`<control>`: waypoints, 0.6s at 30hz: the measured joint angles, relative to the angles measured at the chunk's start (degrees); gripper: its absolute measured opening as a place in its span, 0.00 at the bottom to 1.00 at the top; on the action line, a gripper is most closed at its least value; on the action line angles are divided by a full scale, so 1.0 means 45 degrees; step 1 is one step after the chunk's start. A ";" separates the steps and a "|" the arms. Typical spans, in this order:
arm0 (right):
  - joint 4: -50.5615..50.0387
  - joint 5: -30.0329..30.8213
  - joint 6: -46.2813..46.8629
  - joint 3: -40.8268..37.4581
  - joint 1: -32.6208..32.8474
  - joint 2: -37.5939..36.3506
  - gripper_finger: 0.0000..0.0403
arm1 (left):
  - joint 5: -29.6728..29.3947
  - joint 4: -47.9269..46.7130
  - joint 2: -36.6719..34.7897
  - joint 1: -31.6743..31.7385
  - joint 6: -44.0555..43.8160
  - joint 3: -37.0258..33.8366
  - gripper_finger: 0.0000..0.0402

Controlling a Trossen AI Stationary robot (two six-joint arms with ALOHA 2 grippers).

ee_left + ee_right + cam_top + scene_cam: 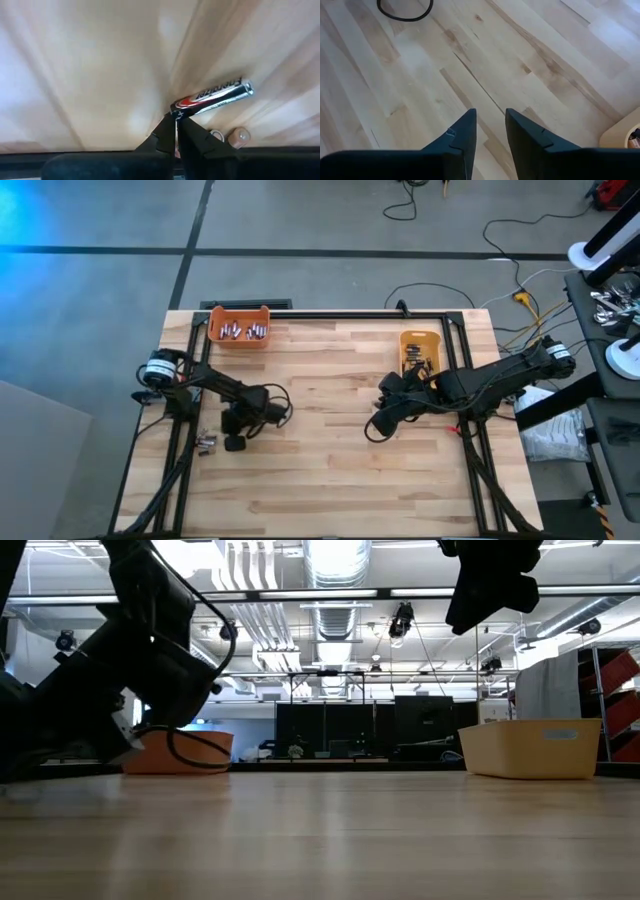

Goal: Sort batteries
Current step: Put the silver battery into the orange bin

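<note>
Batteries (pixel 243 331), small metallic cylinders, in orange plastic bin (pixel 239 326) on wood-grain table (pixel 330 450).

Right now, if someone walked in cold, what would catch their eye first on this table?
Probably the two bright bins at the table's far edge: the orange bin on the left with silvery batteries inside, and the yellow bin on the right with dark ones. Next, the left gripper, shut, low over the wood with its tips at the end of a black battery, while the right gripper hangs slightly parted over bare wood.

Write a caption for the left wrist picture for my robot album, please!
The left claw, pinched shut, points at one end of a black battery on the wooden table.
</note>
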 joint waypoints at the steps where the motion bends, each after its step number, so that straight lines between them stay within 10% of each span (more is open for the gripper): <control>1: 0.0001 0.0000 -0.0002 0.0000 0.0000 0.0000 0.25 | -0.0166 -0.0018 0.0000 0.0000 -0.0141 0.0076 0.00; 18: 0.0010 0.0005 0.0041 -0.0164 0.0000 0.0000 0.21 | 0.0453 -0.0202 -0.0793 0.0102 -0.2381 -0.2587 0.18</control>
